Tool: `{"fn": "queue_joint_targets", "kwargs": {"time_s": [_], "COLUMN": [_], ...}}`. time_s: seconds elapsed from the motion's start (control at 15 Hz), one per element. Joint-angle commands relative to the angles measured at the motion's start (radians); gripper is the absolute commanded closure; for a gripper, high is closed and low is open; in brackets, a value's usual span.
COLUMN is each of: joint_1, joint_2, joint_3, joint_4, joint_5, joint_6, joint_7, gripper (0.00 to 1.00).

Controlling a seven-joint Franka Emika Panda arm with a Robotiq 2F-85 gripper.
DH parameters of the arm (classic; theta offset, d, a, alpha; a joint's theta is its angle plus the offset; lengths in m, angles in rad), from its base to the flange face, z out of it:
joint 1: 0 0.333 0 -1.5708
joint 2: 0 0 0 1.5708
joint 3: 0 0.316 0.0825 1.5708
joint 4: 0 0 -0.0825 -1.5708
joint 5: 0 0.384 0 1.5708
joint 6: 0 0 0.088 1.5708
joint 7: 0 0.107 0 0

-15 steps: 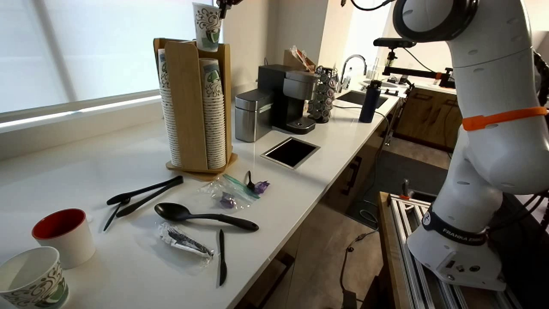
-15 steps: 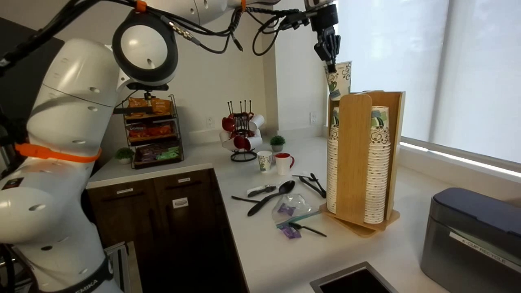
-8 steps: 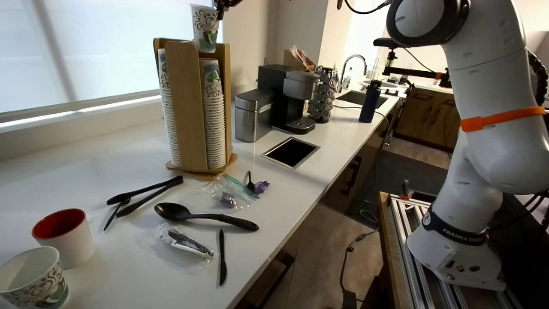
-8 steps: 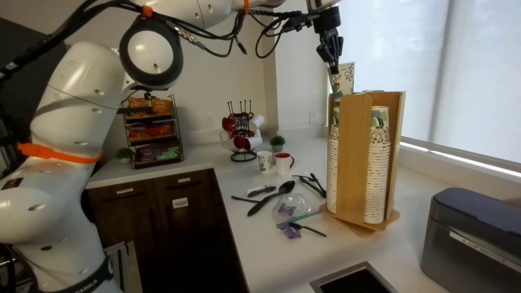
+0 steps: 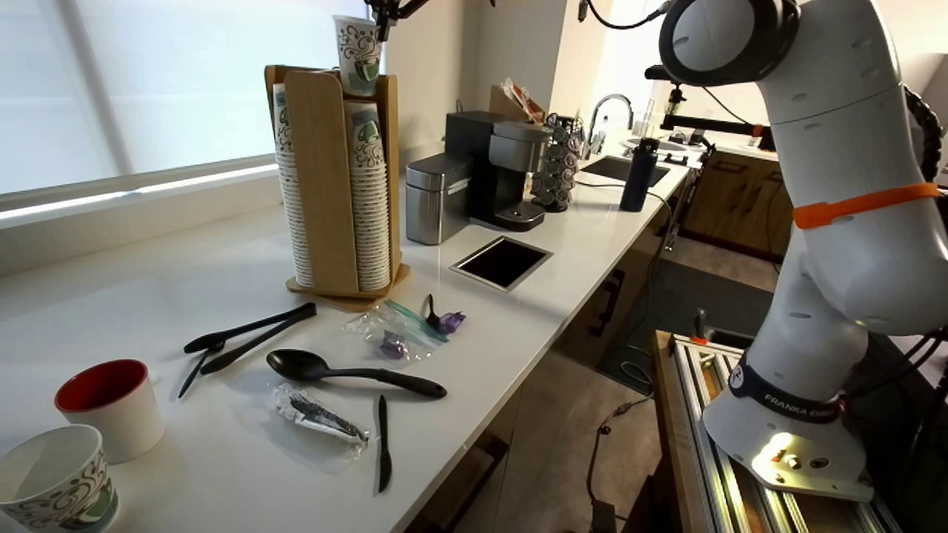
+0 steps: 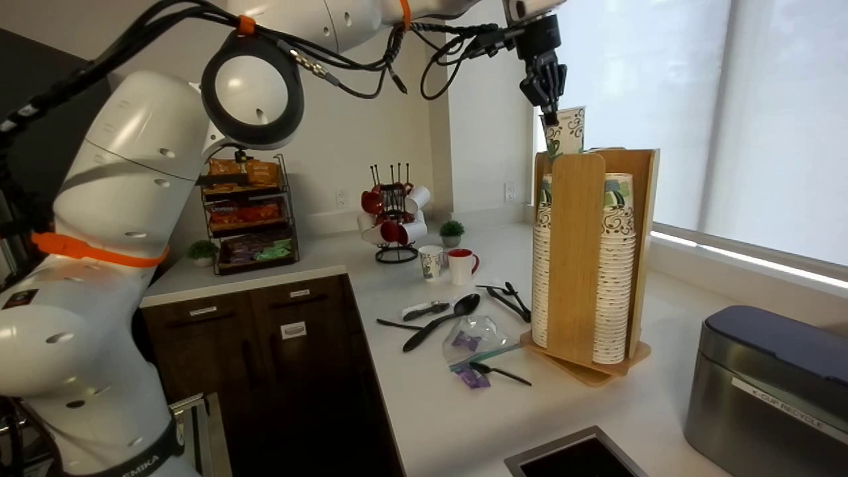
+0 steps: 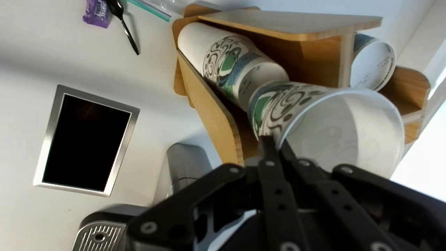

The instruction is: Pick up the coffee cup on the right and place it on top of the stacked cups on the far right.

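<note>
Only the wrist view looks inside the patterned paper coffee cup (image 7: 327, 129), which hangs below the hand (image 7: 277, 144) pinching its rim, over stacked cups (image 5: 368, 207) in the wooden dispenser (image 5: 320, 185).

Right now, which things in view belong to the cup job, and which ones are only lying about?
Belong to the job:
gripper
paper cup, pinched at its rim
stacked cups below it
wooden cup holder

Only lying about:
black tongs
large black spoon
black knife
wrapped utensil
clear zip bag
red-lined mug
</note>
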Motion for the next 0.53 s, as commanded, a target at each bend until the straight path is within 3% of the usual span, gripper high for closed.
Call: {"fn": "queue_joint_targets", "kwargs": {"time_s": [0.0,0.47], "joint_1": [0.007,0.006], "joint_2": [0.026,0.019], "joint_3": [-0.01,-0.003], "joint_4": [0.046,0.052], "joint_5": [-0.016,-0.006], "joint_6": [-0.05,-0.094], "joint_7": [0.031,0.028], "gripper": [0.99,0.99]}}
